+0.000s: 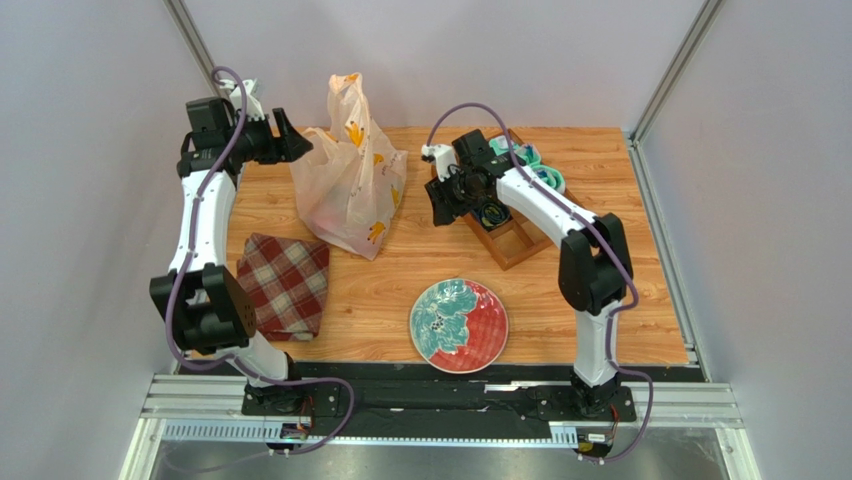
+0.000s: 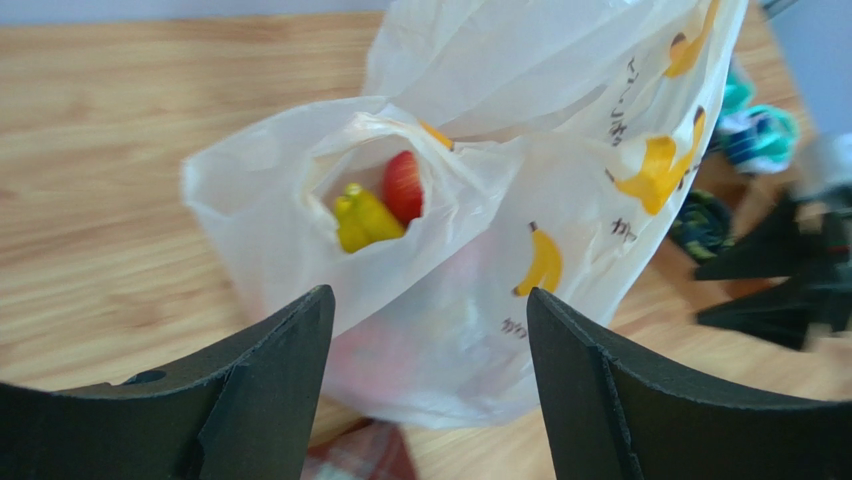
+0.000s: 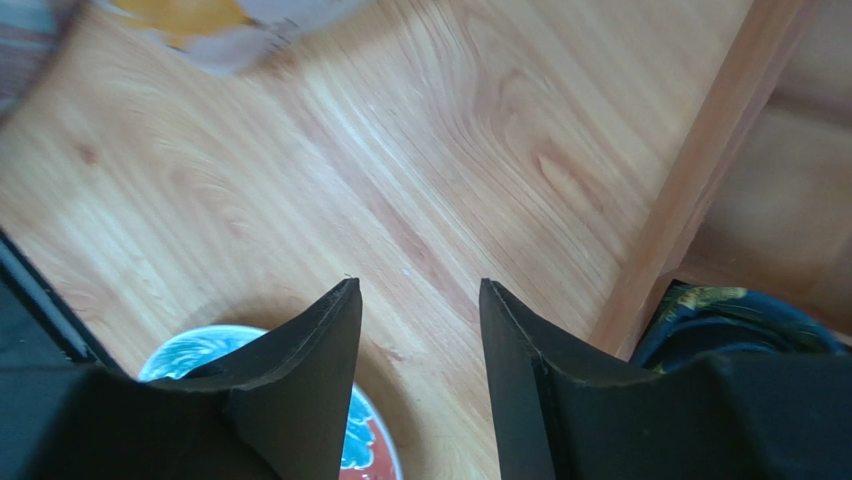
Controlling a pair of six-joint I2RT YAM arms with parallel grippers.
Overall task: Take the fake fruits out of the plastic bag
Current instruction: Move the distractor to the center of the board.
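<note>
Top external: plastic bag (image 1: 347,185) upright, long axis vertical.

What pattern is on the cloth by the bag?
The cloth is red-and-cream plaid; top view shows best.

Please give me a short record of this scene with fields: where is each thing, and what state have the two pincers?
bag: upright on table, left of centre, mouth open
fruits: banana and strawberry seen inside bag; none out
plate: front centre, no fruit on it
cloth: folded, front left
box: right of bag
left pincer: open, at bag, holds nothing
right pincer: open, over table, holds nothing
</note>
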